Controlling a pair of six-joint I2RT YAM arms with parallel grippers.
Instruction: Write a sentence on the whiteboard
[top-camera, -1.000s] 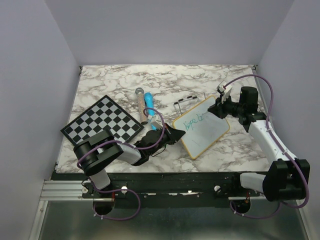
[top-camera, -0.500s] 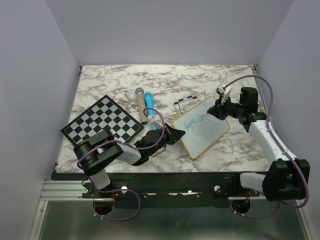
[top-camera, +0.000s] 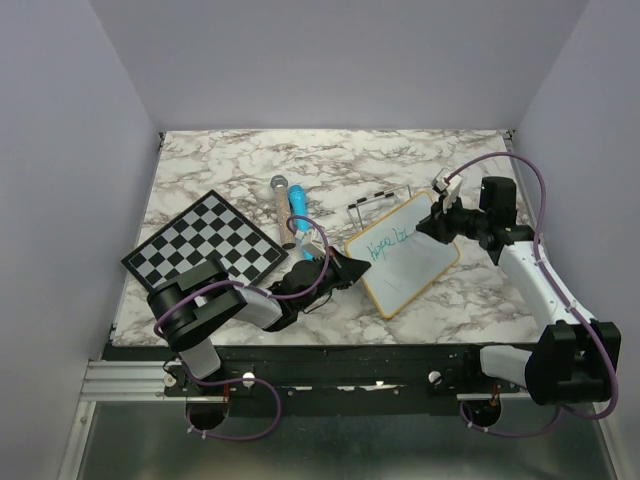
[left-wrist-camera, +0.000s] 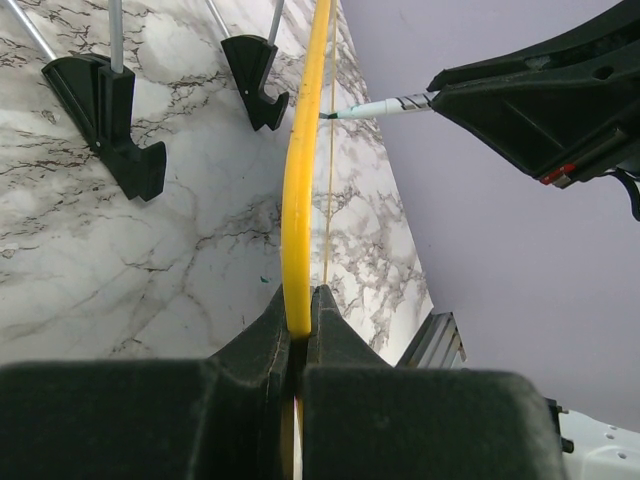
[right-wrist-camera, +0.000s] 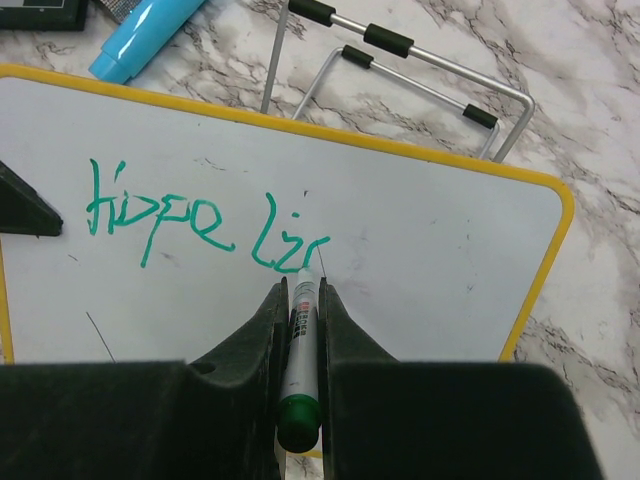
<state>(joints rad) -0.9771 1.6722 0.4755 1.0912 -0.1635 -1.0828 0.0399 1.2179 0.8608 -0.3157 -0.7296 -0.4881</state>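
Observation:
The whiteboard (top-camera: 412, 262) has a yellow frame and stands tilted on the marble table. My left gripper (top-camera: 354, 271) is shut on its near left edge; in the left wrist view the yellow edge (left-wrist-camera: 298, 190) runs up from my shut gripper (left-wrist-camera: 298, 318). My right gripper (top-camera: 432, 222) is shut on a green marker (right-wrist-camera: 300, 340), whose tip touches the board (right-wrist-camera: 420, 240). The sentence (right-wrist-camera: 160, 215) reads "Hope Li" plus a part letter in green, on one line. The marker also shows in the left wrist view (left-wrist-camera: 385, 105).
A black-and-white chessboard (top-camera: 205, 247) lies at the left. A blue microphone (top-camera: 297, 205) and a gold microphone with a grey head lie to the left of the board. A wire stand (right-wrist-camera: 400, 60) with black feet (left-wrist-camera: 110, 110) stands just behind the board's top edge.
My right gripper has shifted a little toward the front along the board, and the green writing after "Hope" has grown longer. The left gripper has held still.

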